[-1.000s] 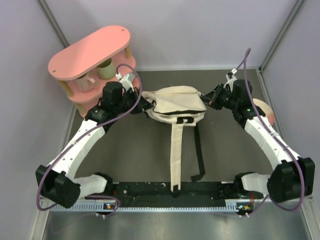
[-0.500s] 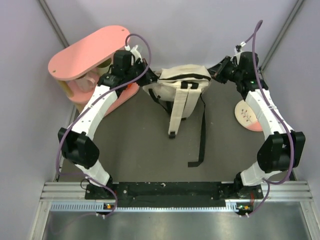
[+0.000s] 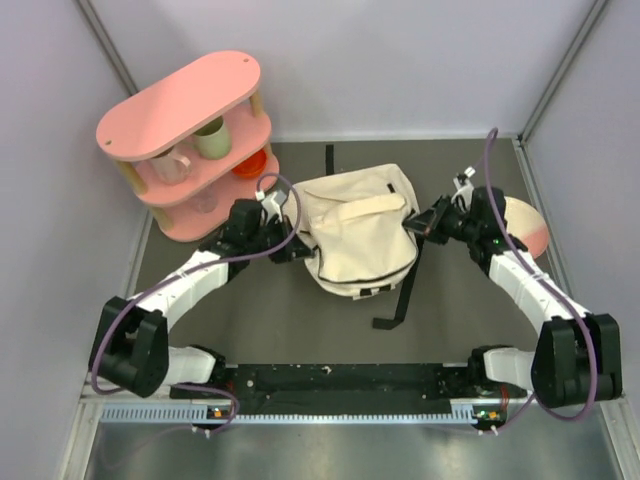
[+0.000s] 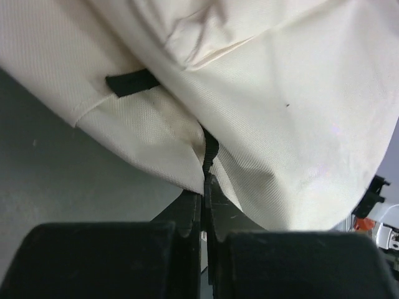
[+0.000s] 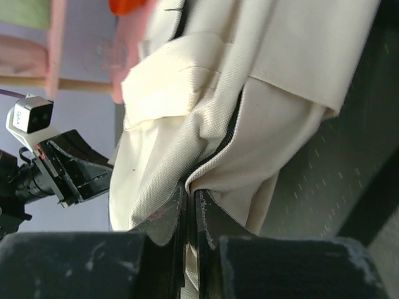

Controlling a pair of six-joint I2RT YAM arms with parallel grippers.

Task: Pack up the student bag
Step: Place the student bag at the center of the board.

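Dark grey matte table lies before you, closed in by smooth pale lilac walls. At its middle, toward the far side, the cream canvas backpack hangs above the table between your grippers as a soft, rounded bundle of coarse woven cloth. A broad cream strap crosses its top, and a thin black webbing strap trails from its near right edge onto the table.

Your left gripper is at the backpack's left edge, jaws pressed together on it. In the left wrist view its black fingers pinch a narrow black tab where the cloth folds at a seam.

Your right gripper is at the backpack's right edge and is clamped on it too. In the right wrist view its scuffed fingers close on a cream hem that runs beside a dark trim line.

At the far left stands a pink three-tier oval shelf on pale wooden posts. Its middle tier holds a pale green cup, its bottom tier a clear glass and a round orange piece. A round pink plate lies flat on the table at the right, partly hidden behind your right arm.
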